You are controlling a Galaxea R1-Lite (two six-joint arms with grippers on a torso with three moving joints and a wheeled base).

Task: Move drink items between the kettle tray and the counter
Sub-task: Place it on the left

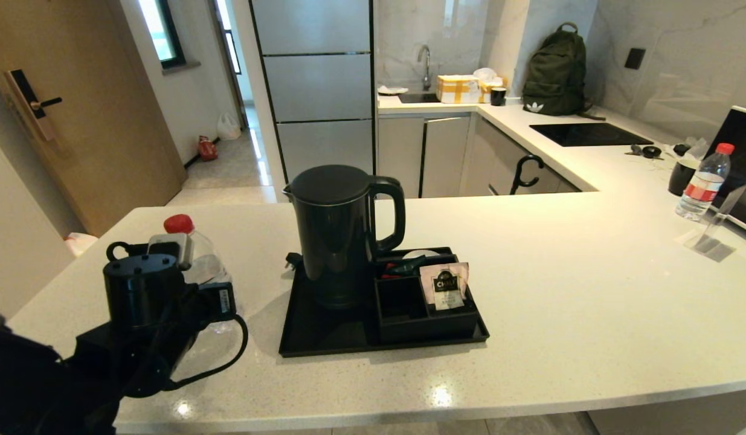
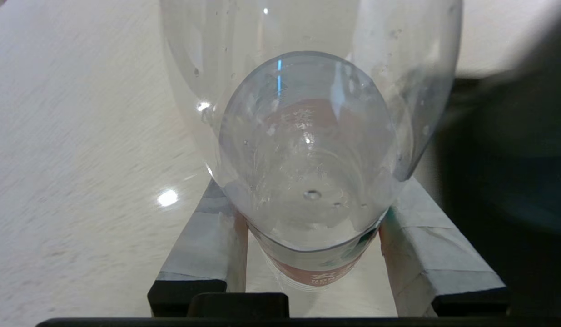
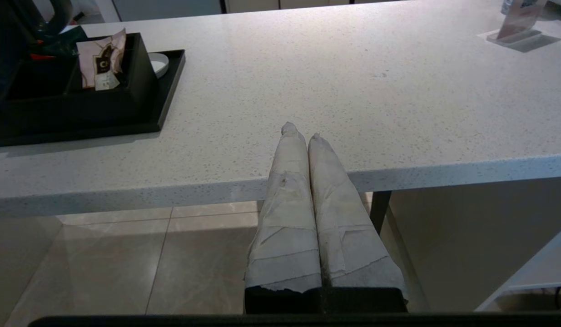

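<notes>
My left gripper (image 2: pixel 310 181) is shut on a clear water bottle (image 2: pixel 307 150), its taped fingers (image 2: pixel 207 227) pressed to both sides near the red-white label. In the head view the bottle (image 1: pixel 200 257), with its red cap, stands upright over the counter (image 1: pixel 560 302), left of the kettle tray (image 1: pixel 324 341). The black kettle (image 1: pixel 336 235) stands on the tray. A pinkish tea sachet (image 1: pixel 445 287) leans in the tray's compartment box (image 1: pixel 421 320). My right gripper (image 3: pixel 300 131) is shut and empty, low at the counter's front edge, right of the tray (image 3: pixel 166 100); the sachet (image 3: pixel 101 63) shows there too.
A second red-capped bottle (image 1: pixel 703 181), a small black cup (image 1: pixel 681 175) and a clear acrylic stand (image 1: pixel 711 238) stand at the far right. A white saucer (image 1: pixel 421 254) lies behind the compartment box. Bare counter stretches right of the tray.
</notes>
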